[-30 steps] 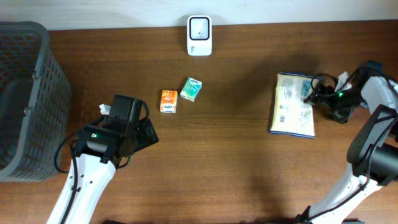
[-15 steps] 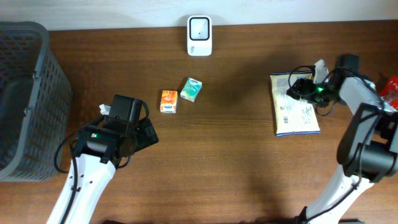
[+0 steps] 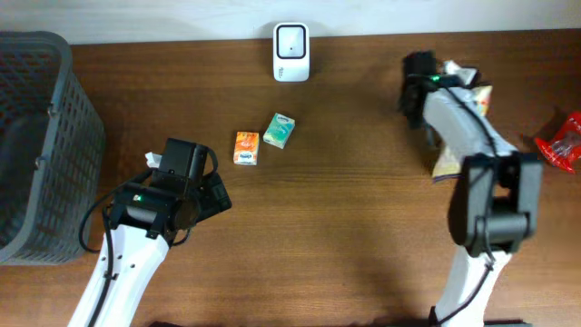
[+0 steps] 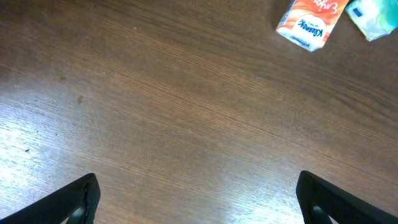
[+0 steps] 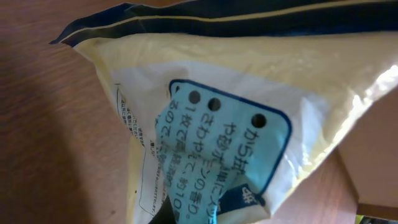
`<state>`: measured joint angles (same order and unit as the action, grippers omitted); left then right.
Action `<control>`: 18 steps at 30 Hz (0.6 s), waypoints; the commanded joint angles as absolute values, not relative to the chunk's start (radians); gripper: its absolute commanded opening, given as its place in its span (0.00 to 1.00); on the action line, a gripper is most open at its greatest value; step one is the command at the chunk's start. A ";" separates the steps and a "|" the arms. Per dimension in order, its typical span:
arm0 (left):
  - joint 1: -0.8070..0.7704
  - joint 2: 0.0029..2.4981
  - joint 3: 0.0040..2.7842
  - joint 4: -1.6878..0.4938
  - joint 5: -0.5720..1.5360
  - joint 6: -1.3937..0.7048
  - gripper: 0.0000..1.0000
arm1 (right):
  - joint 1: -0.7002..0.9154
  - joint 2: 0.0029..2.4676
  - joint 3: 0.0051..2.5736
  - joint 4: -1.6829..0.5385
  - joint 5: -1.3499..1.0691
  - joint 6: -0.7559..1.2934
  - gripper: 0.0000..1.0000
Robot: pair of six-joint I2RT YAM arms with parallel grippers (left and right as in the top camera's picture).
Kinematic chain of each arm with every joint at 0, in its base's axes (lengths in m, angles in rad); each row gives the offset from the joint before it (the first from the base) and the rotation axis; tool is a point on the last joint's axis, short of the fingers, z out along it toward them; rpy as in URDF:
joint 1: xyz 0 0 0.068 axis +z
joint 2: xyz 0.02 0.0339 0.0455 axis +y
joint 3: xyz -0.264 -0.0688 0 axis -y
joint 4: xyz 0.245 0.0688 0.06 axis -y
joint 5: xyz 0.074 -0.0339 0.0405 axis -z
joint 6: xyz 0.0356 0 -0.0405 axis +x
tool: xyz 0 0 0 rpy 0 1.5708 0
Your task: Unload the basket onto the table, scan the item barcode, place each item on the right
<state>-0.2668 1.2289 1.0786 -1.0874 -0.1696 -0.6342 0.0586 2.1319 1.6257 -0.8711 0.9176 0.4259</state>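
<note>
Pouch (image 5: 205,124) in hand: your right gripper (image 3: 419,86) already had hold of it and is turning it over at the table's right. Barcode presentation likely follows. Your left gripper (image 4: 199,202) stays wide.

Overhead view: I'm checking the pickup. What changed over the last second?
The right gripper already held the yellow snack bag, and tilted it up to turn it over. A red packet now shows far right. The left gripper, the orange tissue pack, the green tissue pack and the basket stayed put.
</note>
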 commanded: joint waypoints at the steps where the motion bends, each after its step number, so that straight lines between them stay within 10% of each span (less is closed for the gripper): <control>1: -0.266 1.226 1.083 -1.086 -0.181 -0.648 0.99 | 0.152 2.258 1.606 -0.876 1.003 0.463 0.05; 3: -0.266 1.226 1.083 -1.086 -0.181 -0.648 0.99 | 0.241 2.287 1.606 -0.871 0.991 0.462 0.23; 5: -0.266 1.226 1.083 -1.086 -0.181 -0.648 0.99 | 0.335 2.285 1.628 -0.897 0.950 0.461 0.88; 6: -0.266 1.226 1.083 -1.086 -0.181 -0.648 0.99 | 0.353 2.284 1.659 -0.931 0.905 0.461 0.98; 12: -0.266 1.226 1.083 -1.086 -0.181 -0.648 0.99 | 0.194 2.284 2.218 -1.420 0.176 0.103 0.99; 18: -0.266 1.226 1.083 -1.086 -0.181 -0.648 0.99 | -0.113 2.284 1.977 -1.404 -0.084 0.056 0.99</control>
